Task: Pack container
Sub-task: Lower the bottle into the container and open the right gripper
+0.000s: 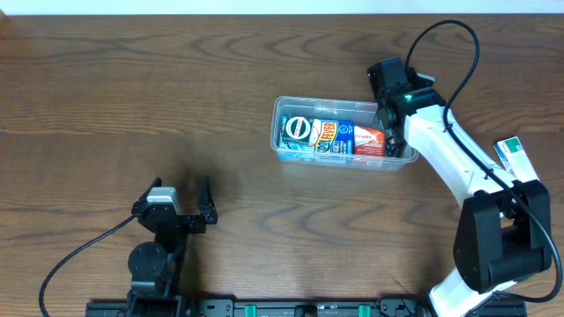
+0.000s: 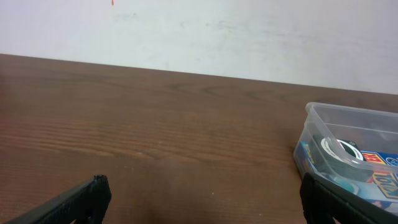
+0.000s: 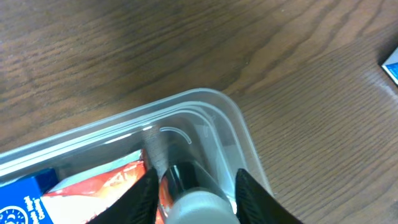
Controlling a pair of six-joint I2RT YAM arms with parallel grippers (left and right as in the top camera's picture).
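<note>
While my left gripper (image 1: 176, 211) sits nearest me at 7 o'clock, fingers spread wide and holding nothing, all the action is further out. From its wrist view I catch only the container's near end, off at 3 o'clock.

Moving outward, the container (image 1: 278, 123) lies at about 2 o'clock from table centre, flat on the wood, long side running left to right. Inside it are a green box with a round white logo at the left end, a blue pack (image 1: 333, 136) in the middle and a red packet (image 1: 370, 139) next to that.

My right gripper (image 1: 394, 123) is down in the tub's right end. Its fingers (image 3: 148, 190) are opening, letting go of a dark cylinder (image 3: 196, 199) with a pale cap, just beside the red packet and tight to the rounded corner.

I judge this tub light, thin-walled and springy, and slick on the sides, so it will skid if I bump it. The rim is the stiff part. If I must steady it, I'd pinch the rim at the short left end.

Furthest right, at 3 o'clock, a box (image 1: 513, 157) waits on the table.
</note>
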